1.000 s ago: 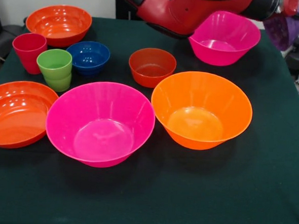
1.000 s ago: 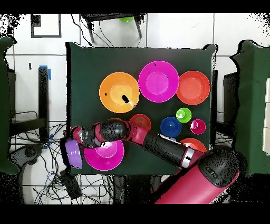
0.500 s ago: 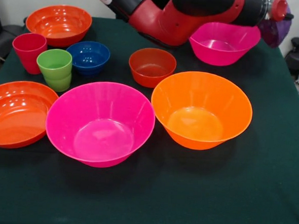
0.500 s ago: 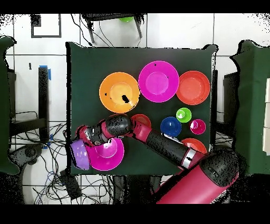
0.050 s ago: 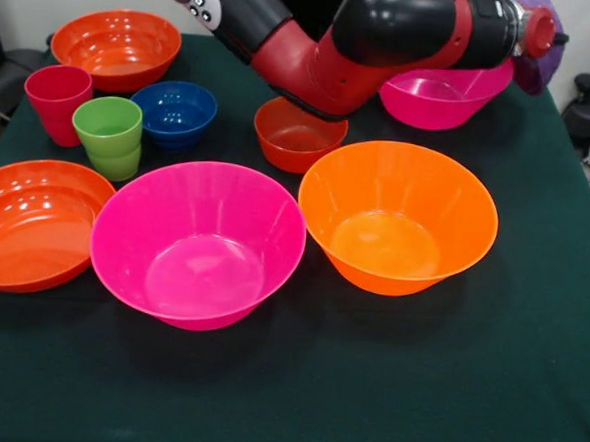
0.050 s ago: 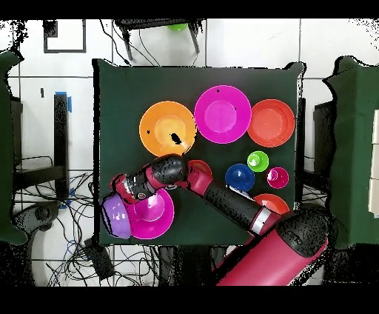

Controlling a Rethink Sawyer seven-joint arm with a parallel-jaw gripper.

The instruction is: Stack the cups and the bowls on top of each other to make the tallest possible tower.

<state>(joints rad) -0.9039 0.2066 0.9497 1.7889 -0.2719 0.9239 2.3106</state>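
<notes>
So the arm (image 5: pixel 386 36) reaches across the far side of the table (image 5: pixel 525 395), carrying the purple bowl (image 6: pixel 115 215) right at the edge of 1 hot pink bowl (image 6: pixel 152 213). The gripper (image 6: pixel 124 194) looks clamped on the purple bowl, but honestly I can't tell how the jaws sit. No tower yet: the other pink bowl (image 5: pixel 198 243), orange bowl (image 5: pixel 398 215) and both cups (image 5: pixel 107 135) stand separate.

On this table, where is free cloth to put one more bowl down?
The wide green strip in front of the near hot pink bowl and orange bowl is bare. Around the green cup, red cup and blue bowl it is crowded.
</notes>
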